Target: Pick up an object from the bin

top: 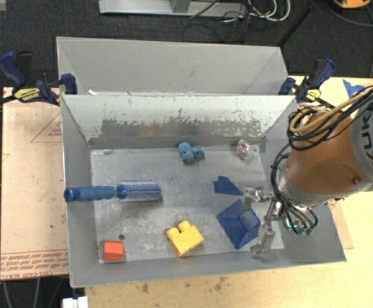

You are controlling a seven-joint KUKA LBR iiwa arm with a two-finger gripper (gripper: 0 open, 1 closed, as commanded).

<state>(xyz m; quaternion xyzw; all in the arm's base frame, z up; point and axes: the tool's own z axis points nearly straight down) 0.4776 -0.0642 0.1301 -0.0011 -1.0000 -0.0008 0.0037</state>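
Seven loose things lie in the bin, counted from the lower edge of the frame upward. Along the near wall sit one orange cube in the lower left corner and one yellow block at lower middle, with bare floor between them. At lower right lies one dark blue wedge block. The gripper is at its right-hand edge with its fingers spread apart, one above and one below that edge; whether they touch it I cannot tell. Just above the wedge is one smaller dark blue piece. At middle left lies one blue brush, its handle end close to the left wall. Against the far wall sit one light blue lump and one small clear thing. The middle of the floor is open.
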